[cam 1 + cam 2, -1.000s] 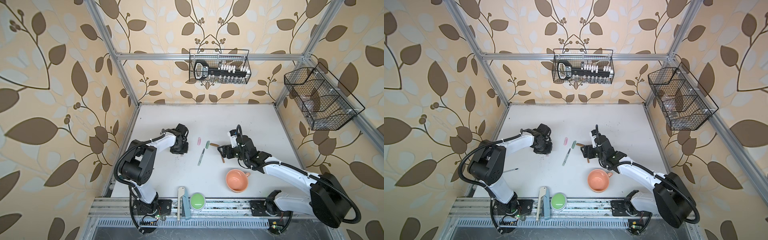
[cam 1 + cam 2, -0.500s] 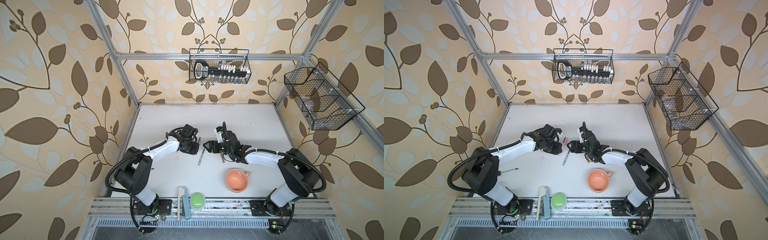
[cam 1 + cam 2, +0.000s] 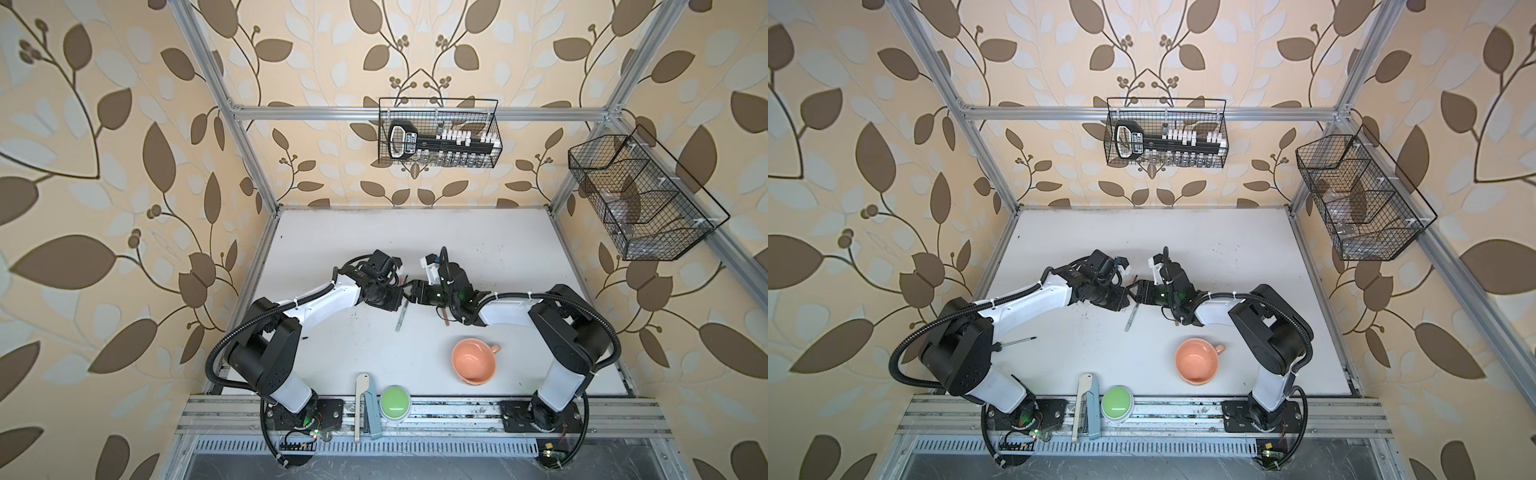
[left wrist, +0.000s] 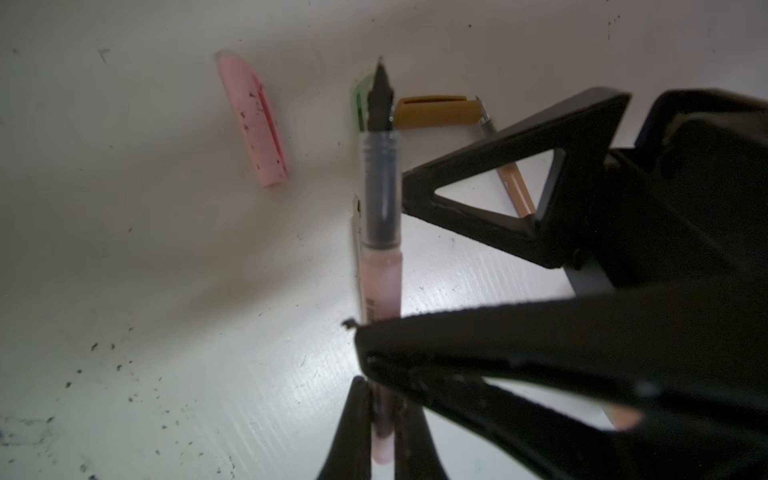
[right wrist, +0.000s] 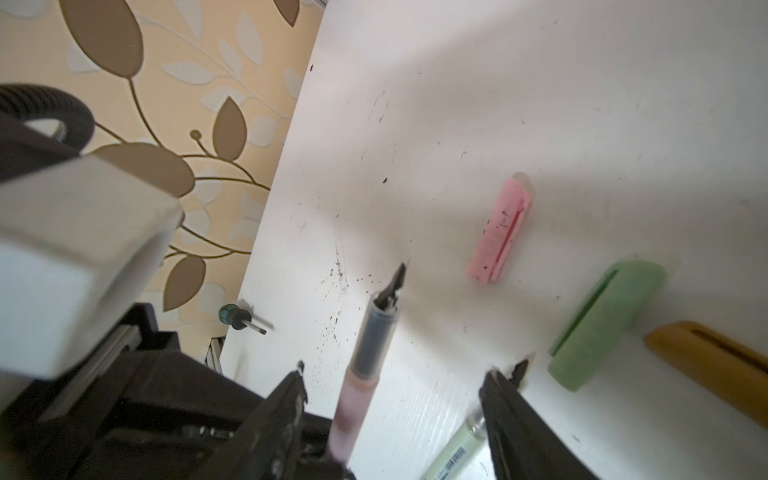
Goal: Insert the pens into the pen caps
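The left claw (image 4: 382, 419) is pinched tight on the back end of the pink pen (image 4: 381, 232), holding it above the table (image 5: 540, 83) with its dark tip near the pink cap (image 5: 500, 232) but apart from it. The right claw (image 5: 399, 376) is spread, one finger either side of that pen with gaps between. The green cap (image 5: 602, 324) lies just beside the pink cap, the brown cap (image 5: 706, 365) beyond it.

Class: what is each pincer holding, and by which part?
Left pincer grips the pink pen by its rear barrel. Right pincer, open around it, holds nothing.
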Robot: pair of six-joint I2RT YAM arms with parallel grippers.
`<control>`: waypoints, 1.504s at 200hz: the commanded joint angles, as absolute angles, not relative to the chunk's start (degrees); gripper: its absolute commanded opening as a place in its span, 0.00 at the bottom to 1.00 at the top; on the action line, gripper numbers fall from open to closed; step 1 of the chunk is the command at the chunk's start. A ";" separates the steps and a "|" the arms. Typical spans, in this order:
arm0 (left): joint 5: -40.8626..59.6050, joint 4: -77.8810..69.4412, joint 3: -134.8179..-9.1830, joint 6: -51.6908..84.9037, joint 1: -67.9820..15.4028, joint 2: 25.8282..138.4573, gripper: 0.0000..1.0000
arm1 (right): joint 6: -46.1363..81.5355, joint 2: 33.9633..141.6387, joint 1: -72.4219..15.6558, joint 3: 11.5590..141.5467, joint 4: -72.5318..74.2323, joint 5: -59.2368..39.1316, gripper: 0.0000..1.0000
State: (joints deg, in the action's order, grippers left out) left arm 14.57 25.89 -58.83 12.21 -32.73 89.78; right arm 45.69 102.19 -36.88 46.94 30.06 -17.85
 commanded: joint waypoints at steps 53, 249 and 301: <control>15.38 24.48 -60.53 12.48 -35.45 88.38 0.03 | 53.53 107.31 -34.93 48.59 39.95 -21.20 0.58; 27.08 1.26 -47.84 22.05 -34.69 73.20 0.88 | 50.93 90.33 -26.28 41.12 37.89 -31.29 0.00; 40.27 -9.04 -48.42 28.51 -33.52 78.34 0.90 | 49.01 81.27 -27.13 39.07 34.86 -31.24 0.00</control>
